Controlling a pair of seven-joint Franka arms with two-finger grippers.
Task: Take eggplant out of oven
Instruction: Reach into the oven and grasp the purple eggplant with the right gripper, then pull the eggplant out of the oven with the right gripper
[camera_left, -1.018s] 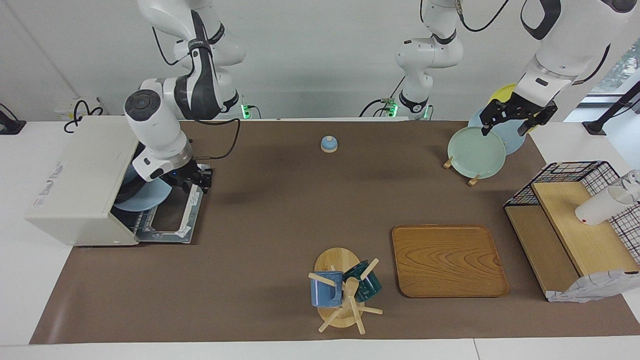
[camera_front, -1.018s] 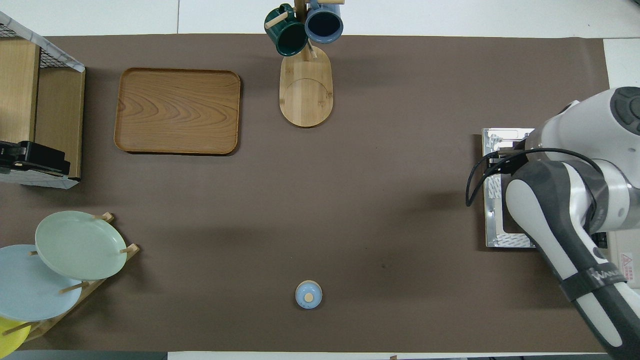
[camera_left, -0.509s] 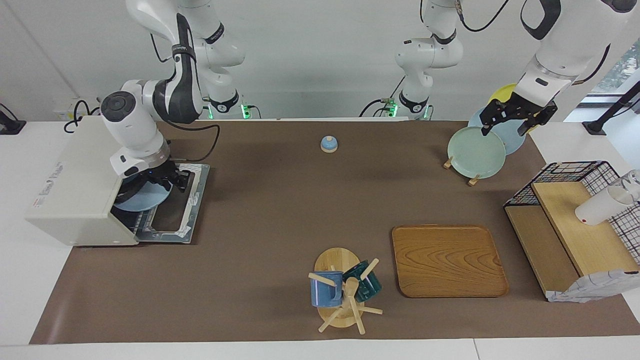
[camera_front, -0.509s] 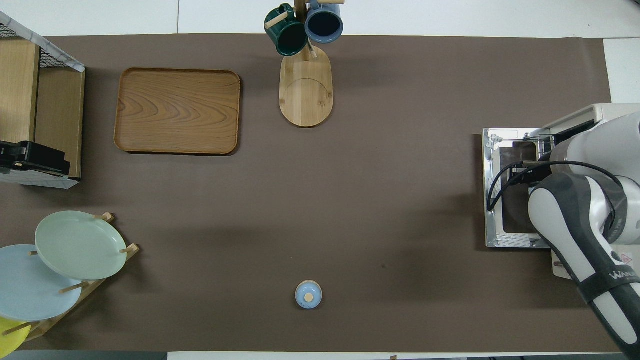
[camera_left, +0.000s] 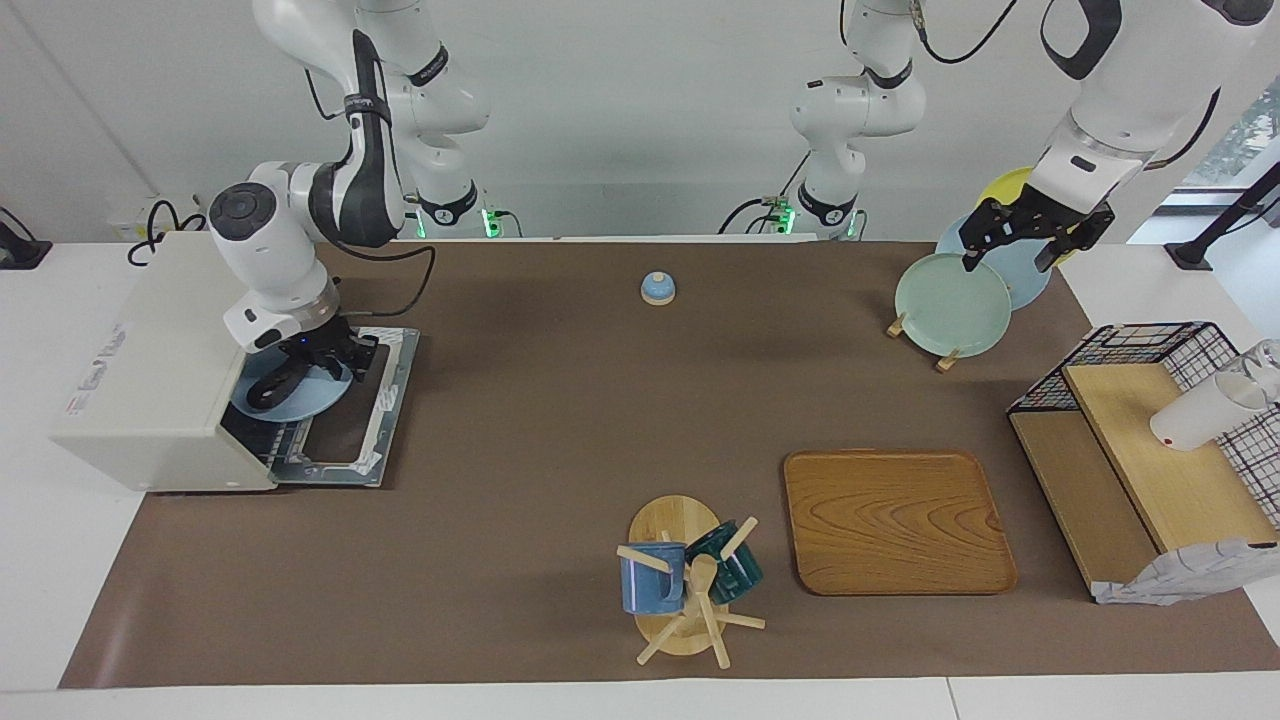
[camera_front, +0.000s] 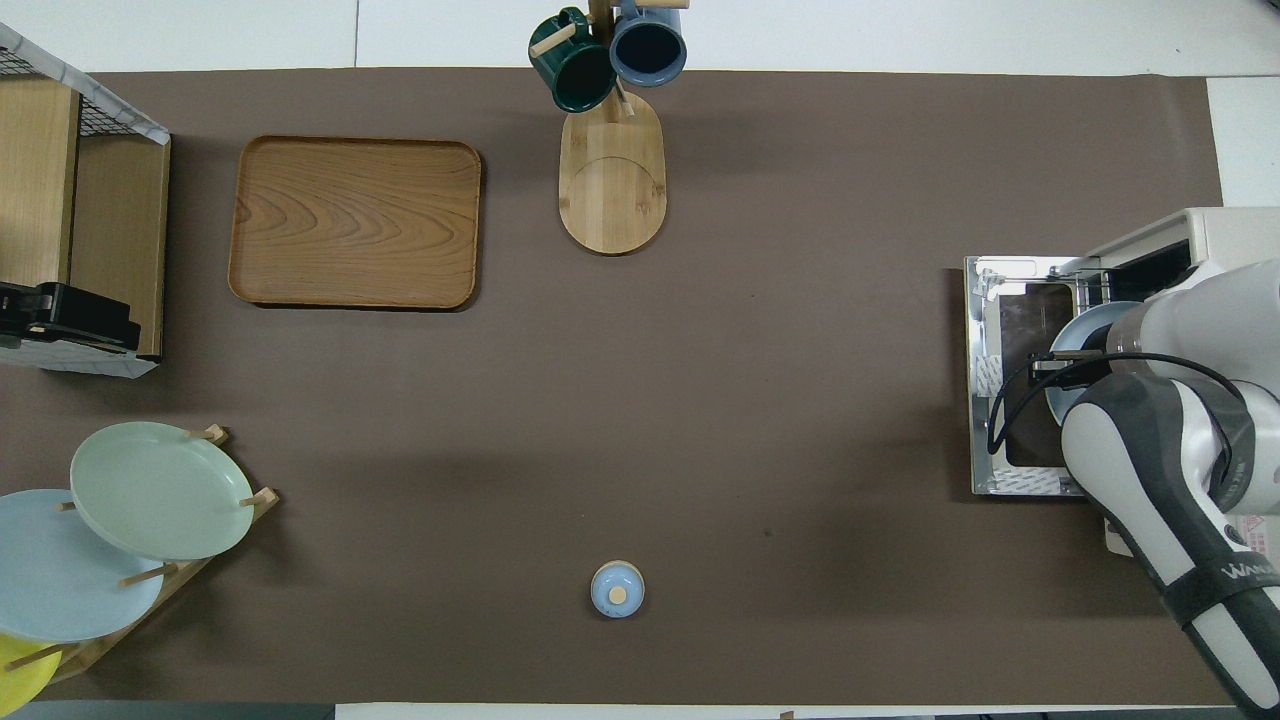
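Note:
The off-white oven (camera_left: 150, 350) stands at the right arm's end of the table, its glass door (camera_left: 385, 400) folded down flat. A light blue plate (camera_left: 310, 400) sits at the oven's mouth, and the dark curved eggplant (camera_left: 272, 390) lies on it. My right gripper (camera_left: 345, 362) is low over the plate's outer edge, by the eggplant's end. In the overhead view the plate's rim (camera_front: 1080, 335) shows beside the right arm over the door (camera_front: 985, 400). My left gripper (camera_left: 1010, 262) waits open over the plate rack.
A plate rack (camera_left: 950, 305) with several plates and a wire basket shelf (camera_left: 1150, 440) holding a white cup (camera_left: 1200, 412) stand at the left arm's end. A wooden tray (camera_left: 895, 520), a mug tree (camera_left: 685, 580) and a small blue lidded pot (camera_left: 657, 288) are mid-table.
My right arm swung from over the open door in toward the oven's mouth and lowered onto the plate. The plate's rim now shows outside the oven from above. The left arm has not moved.

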